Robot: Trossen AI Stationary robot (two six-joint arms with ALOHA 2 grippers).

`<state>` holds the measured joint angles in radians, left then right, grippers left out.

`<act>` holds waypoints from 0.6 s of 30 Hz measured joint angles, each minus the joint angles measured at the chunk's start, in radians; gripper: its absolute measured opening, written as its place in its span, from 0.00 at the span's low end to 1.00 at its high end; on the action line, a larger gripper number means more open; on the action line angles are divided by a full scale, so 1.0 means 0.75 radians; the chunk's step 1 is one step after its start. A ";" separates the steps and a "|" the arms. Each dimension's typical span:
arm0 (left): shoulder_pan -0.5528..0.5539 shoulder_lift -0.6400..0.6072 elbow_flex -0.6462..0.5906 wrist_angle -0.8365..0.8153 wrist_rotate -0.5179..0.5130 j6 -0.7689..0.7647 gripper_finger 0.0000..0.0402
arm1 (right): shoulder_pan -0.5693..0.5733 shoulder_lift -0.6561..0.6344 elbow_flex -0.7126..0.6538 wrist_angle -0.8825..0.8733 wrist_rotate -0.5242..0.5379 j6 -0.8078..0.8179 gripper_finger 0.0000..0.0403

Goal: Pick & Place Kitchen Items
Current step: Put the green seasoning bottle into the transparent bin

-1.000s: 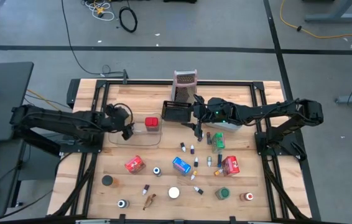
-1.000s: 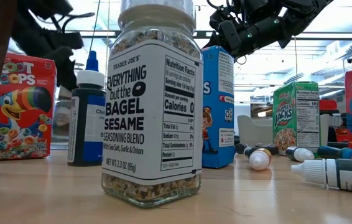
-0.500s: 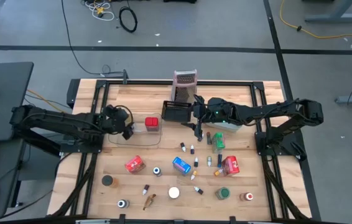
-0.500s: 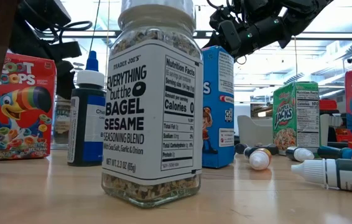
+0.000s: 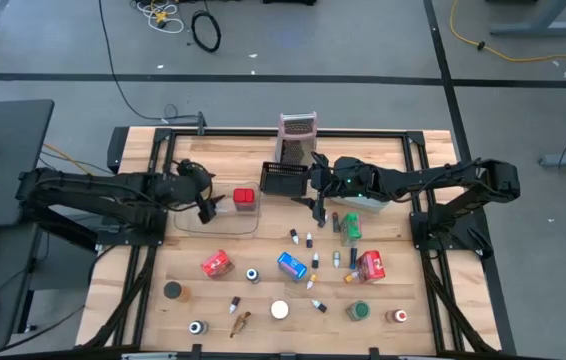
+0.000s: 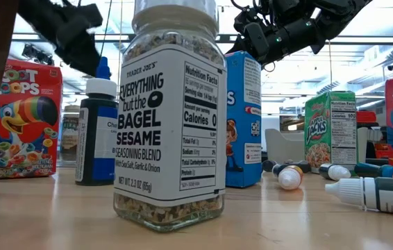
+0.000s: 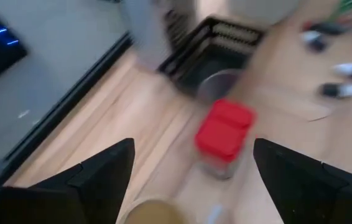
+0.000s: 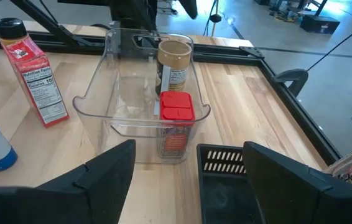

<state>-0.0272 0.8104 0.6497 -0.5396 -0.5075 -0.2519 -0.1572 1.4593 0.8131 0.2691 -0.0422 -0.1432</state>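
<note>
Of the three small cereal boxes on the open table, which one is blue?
The blue cereal box, standing in the middle of the table. The box left of it and the one to its right are both red.

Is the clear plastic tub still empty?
No, the right wrist view shows the clear tub holding a red-lidded jar and a brown-lidded jar.

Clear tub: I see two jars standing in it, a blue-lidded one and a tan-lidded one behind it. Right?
Not quite. The nearer jar's lid is red, not blue: the right wrist view shows the red-lidded jar at the front wall of the clear tub, with the tan-lidded jar behind it. Two jars standing in the tub is right.
</note>
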 joint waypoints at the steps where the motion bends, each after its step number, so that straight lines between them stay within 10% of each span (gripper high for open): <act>1: 0.000 0.000 0.001 0.036 0.055 0.016 0.85 | 0.000 0.000 0.000 0.000 0.000 0.000 0.76; 9: -0.006 0.058 0.000 0.249 0.418 0.102 0.85 | 0.003 0.000 0.000 0.007 -0.026 0.000 0.76; 18: -0.025 0.100 0.000 0.290 0.413 0.241 0.85 | 0.089 0.000 0.000 0.201 -0.577 -0.102 0.76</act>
<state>-0.0460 0.8852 0.6498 -0.3219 -0.1974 -0.0710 -0.0907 1.4593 0.8131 0.4200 -0.4750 -0.2194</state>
